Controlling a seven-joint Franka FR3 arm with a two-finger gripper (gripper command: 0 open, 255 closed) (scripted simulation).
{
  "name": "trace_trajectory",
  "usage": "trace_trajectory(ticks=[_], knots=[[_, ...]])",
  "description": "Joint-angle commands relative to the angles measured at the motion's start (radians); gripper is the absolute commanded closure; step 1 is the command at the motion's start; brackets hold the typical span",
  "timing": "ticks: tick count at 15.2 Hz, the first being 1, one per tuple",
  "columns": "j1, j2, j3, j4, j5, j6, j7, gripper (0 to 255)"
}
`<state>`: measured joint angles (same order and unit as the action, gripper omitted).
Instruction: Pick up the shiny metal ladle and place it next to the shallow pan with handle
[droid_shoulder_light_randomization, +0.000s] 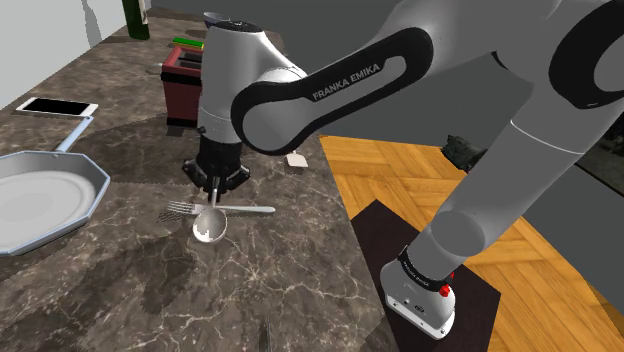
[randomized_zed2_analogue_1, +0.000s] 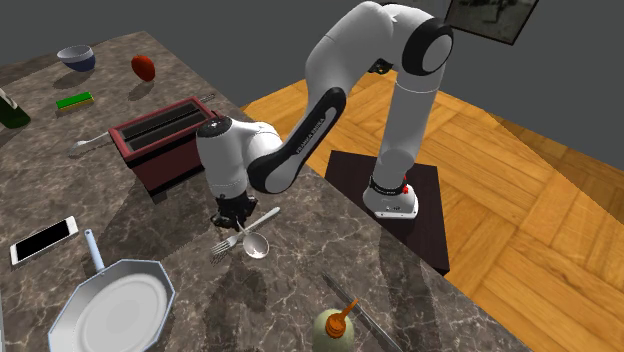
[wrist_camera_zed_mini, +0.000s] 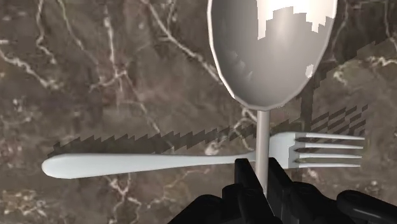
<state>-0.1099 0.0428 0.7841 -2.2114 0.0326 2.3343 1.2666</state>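
Dark veined marble makes up the worktop (droid_shoulder_light_randomization: 120, 290), with wooden flooring beyond its edge. On it, just below the tool (droid_shoulder_light_randomization: 214, 190), is the ladle (droid_shoulder_light_randomization: 209, 226), its round polished bowl pointing away from the fingers and its thin stem running up between them. In the wrist view the two black fingers pinch that stem (wrist_camera_zed_mini: 261, 153) close behind the bowl, so the tool is pressed onto the ladle. I cannot tell whether the bowl has cleared the stone.

A fork (wrist_camera_zed_mini: 159, 164) lies crosswise under the stem, tines to one side and handle to the other, near enough that a low drag might catch it.

My reading is that the ladle is stiff, light and slick. Its weight sits in the bowl, so this grip near the bowl looks sensible, since it keeps the ladle from swinging, though the narrow round stem may twist between the pads.

Further off lies the pale shallow pan (droid_shoulder_light_randomization: 95, 180), well apart toward the shoulder view's left, its handle angled away toward a phone (droid_shoulder_light_randomization: 55, 106).
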Motion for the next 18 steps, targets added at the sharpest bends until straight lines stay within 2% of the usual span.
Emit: trace_trajectory(ticks=[1, 3, 11, 12, 17, 18], knots=[[0.003, 0.018, 0.000, -0.016, -0.018, 0.030, 0.013, 255], [0.007, 0.045, -0.003, -0.029, -0.045, 0.062, 0.031, 255], [0.008, 0.045, -0.004, -0.029, -0.045, 0.062, 0.031, 255], [0.008, 0.045, -0.004, -0.029, -0.045, 0.062, 0.031, 0], [0.008, 0.045, -0.004, -0.029, -0.045, 0.062, 0.031, 0], [0.000, 0.013, 0.001, -0.020, -0.012, 0.031, 0.008, 0]])
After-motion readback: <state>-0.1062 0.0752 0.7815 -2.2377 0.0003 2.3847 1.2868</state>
